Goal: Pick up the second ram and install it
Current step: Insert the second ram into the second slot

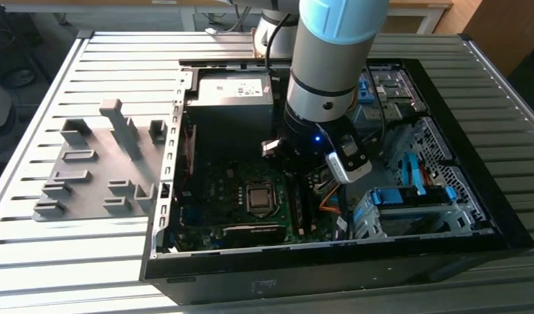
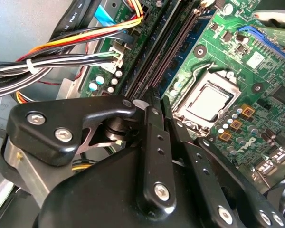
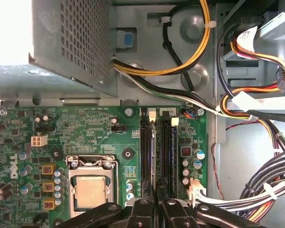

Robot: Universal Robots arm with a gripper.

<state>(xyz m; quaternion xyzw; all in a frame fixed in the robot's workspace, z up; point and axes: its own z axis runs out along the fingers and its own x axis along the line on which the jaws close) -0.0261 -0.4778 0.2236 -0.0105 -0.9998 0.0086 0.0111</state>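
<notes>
Black two-finger gripper (image 3: pixel 156 202) low over green motherboard (image 3: pixel 85 128), fingers nearly together, pinching thin dark memory stick (image 3: pixel 155 183) seen edge-on; stick stands upright over long black slots (image 3: pixel 157 147), between silver processor socket (image 3: pixel 91 187) and board's cable-side edge

Bundled black, yellow, orange cables (image 3: pixel 256 190) crowd that edge; little free room

Grey moulded holder tray (image 1: pixel 101 163) on slatted table, outside black case (image 1: pixel 476 216)

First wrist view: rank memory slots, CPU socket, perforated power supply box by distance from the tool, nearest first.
Measured from the tool in the first wrist view:
1. Memory slots: the long black pair straight ahead of the fingertips, which sit at their near end.
2. CPU socket: beside the slots, off to one side on the green motherboard.
3. Perforated power supply box: beyond the board's far edge.
</notes>
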